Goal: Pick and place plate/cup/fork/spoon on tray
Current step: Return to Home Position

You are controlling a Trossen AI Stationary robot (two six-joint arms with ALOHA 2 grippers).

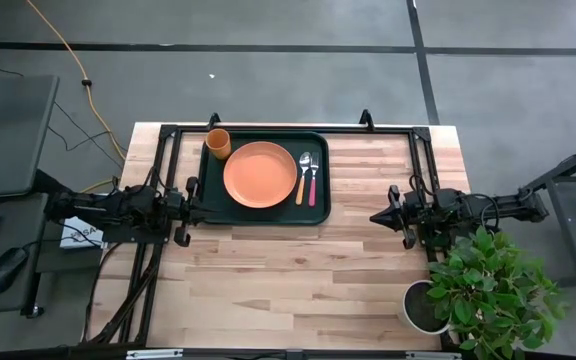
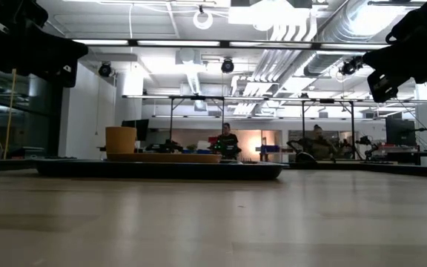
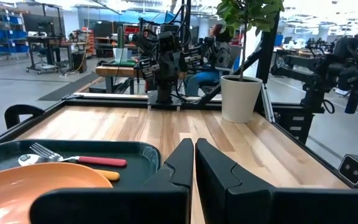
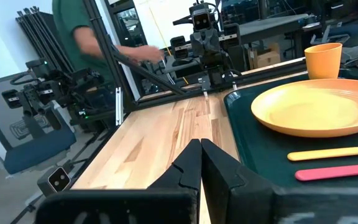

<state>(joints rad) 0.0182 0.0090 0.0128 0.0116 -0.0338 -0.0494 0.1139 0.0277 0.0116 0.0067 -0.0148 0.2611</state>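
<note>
The dark green tray (image 1: 213,205) lies on the far middle of the table. On it rest the orange plate (image 1: 259,175), the orange cup (image 1: 218,143) upright at its far left corner, the orange-handled spoon (image 1: 303,178) and the pink-handled fork (image 1: 314,180), side by side right of the plate. My left gripper (image 1: 196,197) is shut and empty at the tray's left near corner. My right gripper (image 1: 376,216) is shut and empty, right of the tray. The plate (image 4: 316,111), spoon (image 4: 325,154) and fork (image 4: 334,172) show in the right wrist view.
A potted plant (image 1: 483,290) stands at the table's near right corner, close to my right arm. A black frame (image 1: 168,135) runs round the table's far edge and sides. Bare wood lies across the near half. A person in green (image 4: 82,37) stands beyond the table.
</note>
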